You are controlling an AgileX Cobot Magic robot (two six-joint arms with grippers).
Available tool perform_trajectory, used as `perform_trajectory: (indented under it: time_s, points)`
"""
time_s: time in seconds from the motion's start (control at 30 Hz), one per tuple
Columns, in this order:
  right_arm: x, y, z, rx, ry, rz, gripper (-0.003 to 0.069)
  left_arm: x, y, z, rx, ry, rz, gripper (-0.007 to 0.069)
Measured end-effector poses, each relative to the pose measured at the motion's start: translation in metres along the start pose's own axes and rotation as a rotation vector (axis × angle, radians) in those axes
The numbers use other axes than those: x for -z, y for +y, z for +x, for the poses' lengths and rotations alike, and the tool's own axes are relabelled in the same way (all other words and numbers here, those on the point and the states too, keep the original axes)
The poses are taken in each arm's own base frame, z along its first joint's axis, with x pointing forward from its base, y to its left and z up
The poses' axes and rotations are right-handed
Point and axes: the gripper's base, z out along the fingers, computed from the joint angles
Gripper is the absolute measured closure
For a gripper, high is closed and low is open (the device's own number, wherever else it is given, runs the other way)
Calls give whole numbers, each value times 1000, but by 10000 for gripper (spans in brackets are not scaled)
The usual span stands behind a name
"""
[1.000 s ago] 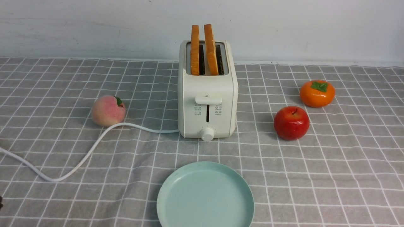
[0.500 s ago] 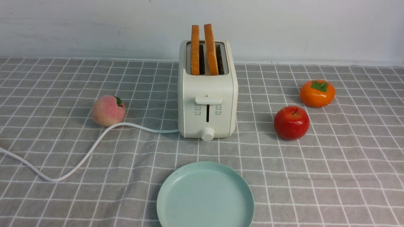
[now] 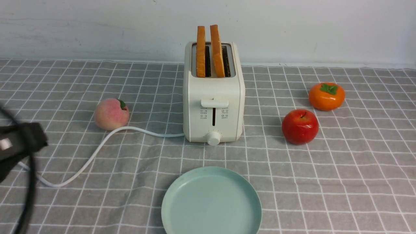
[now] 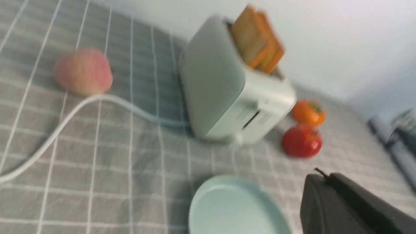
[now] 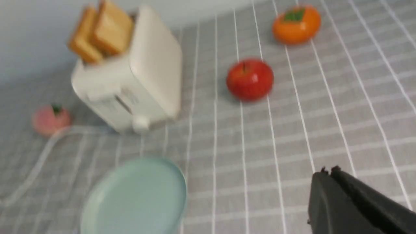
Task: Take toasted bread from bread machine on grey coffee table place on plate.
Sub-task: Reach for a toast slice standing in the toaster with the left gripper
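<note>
Two slices of toasted bread (image 3: 209,50) stand upright in the slots of the cream-white bread machine (image 3: 213,97) at the back middle of the grey coffee table (image 3: 325,182). The mint-green plate (image 3: 211,201) lies empty in front of it. My left arm (image 3: 19,143) shows blurred at the left edge, well apart from the machine. In the left wrist view my left gripper (image 4: 320,177) is shut and empty, with the toast (image 4: 256,42) and plate (image 4: 227,208) ahead. In the right wrist view my right gripper (image 5: 328,171) is shut and empty above the cloth, right of the plate (image 5: 136,195).
A peach (image 3: 111,113) lies left of the machine, and the white cord (image 3: 97,152) curves past it toward the left edge. A red apple (image 3: 300,126) and an orange persimmon (image 3: 326,96) lie to the right. A white wall stands close behind.
My left arm has come into the front view at the left edge, over the cord. The toast, machine, plate and fruit have not moved.
</note>
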Motion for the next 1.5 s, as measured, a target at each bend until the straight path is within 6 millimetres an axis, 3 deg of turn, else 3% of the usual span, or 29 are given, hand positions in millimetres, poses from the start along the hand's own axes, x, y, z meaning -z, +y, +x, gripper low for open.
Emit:
perform_trajectory:
  time_s: [0.17, 0.23, 0.3, 0.33, 0.37, 0.4, 0.43, 0.5, 0.53, 0.6, 0.73, 0.83, 0.97, 1.0, 1.07, 1.17, 1.43, 1.5]
  points:
    - [-29, 5, -13, 43, 300, -19, 677, -65, 1, -29, -104, 232, -76, 638]
    - [-36, 6, -12, 52, 343, -54, 676, -93, -10, -43, -163, 272, -44, 638]
    - [-38, 9, -12, 56, 350, -92, 675, -115, -24, -49, -208, 298, 1, 638]
    - [-38, 10, -13, 57, 349, -95, 675, -117, -27, -52, -217, 289, 11, 638]
    - [-38, 12, -13, 54, 343, -118, 673, -138, -45, -55, -287, 312, 67, 638]
    - [-38, 12, -13, 54, 338, -126, 673, -151, -51, -54, -318, 331, 83, 638]
    - [-38, 13, -14, 54, 337, -127, 673, -150, -53, -56, -322, 325, 91, 638]
    - [-38, 13, -15, 53, 326, -135, 671, -185, -69, -55, -375, 362, 132, 638]
    - [-38, 13, -15, 53, 326, -136, 671, -188, -68, -53, -375, 371, 130, 638]
    - [-38, 13, -15, 53, 325, -135, 668, -216, -74, -54, -383, 383, 141, 638]
    - [-38, 13, -15, 54, 325, -135, 664, -253, -77, -64, -392, 325, 135, 615]
    - [-38, 13, -15, 53, 325, -136, 662, -268, -77, -70, -389, 255, 127, 546]
    - [-38, 14, -15, 51, 320, -138, 660, -293, -71, -78, -377, 97, 96, 323]
    - [-38, 14, -15, 51, 318, -137, 660, -294, -70, -78, -377, 92, 94, 313]
    - [-38, 14, -15, 51, 318, -137, 659, -308, -64, -75, -369, 47, 72, 209]
    - [-38, 14, -15, 51, 318, -137, 657, -320, -56, -68, -363, 48, 54, 141]
    - [-38, 14, -15, 50, 317, -138, 652, -337, -45, -54, -361, 86, 32, 154]
    - [-38, 14, -15, 49, 317, -140, 650, -338, -44, -53, -360, 86, 30, 237]
